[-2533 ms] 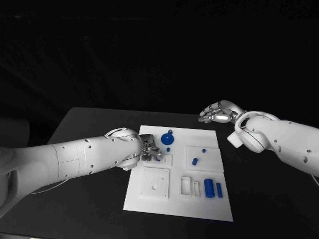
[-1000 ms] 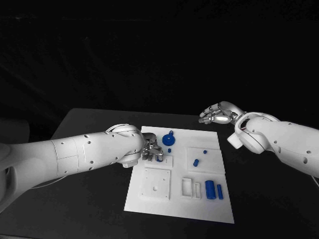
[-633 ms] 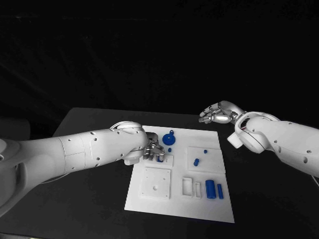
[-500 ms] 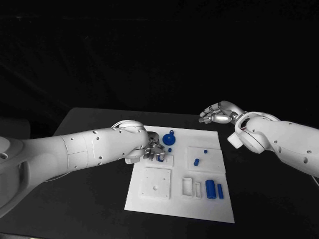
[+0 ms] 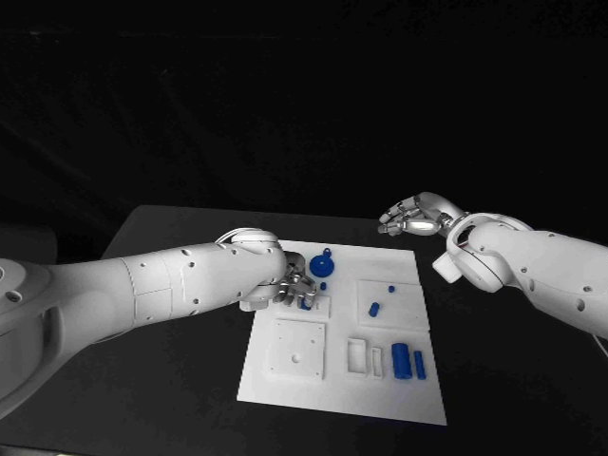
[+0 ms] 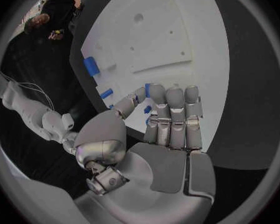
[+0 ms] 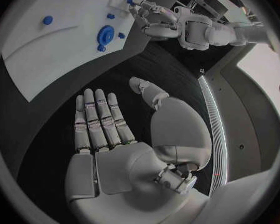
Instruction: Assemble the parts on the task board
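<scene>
The white task board (image 5: 334, 385) lies in the middle of the black table. My left hand (image 5: 292, 289) hovers low over the board's far-left fixture and pinches a small blue part (image 6: 147, 89) between thumb and fingertip. In the left wrist view my left hand (image 6: 171, 119) has its fingers curled down toward the board (image 6: 177, 30). My right hand (image 5: 415, 217) floats beyond the board's far right corner, and the right wrist view shows that hand (image 7: 109, 129) with straight, spread fingers and nothing in it. A round blue part (image 5: 321, 263) with a tab lies at the board's far end.
A short blue peg (image 5: 372, 308) stands in the right square fixture. Two blue cylinders (image 5: 400, 358) lie side by side near the board's right edge, next to two narrow slots (image 5: 357, 353). A square plate (image 5: 297, 349) with holes sits at the near left.
My left forearm has swung slightly while its hand stays over the same fixture with the blue part. My right arm has not moved.
</scene>
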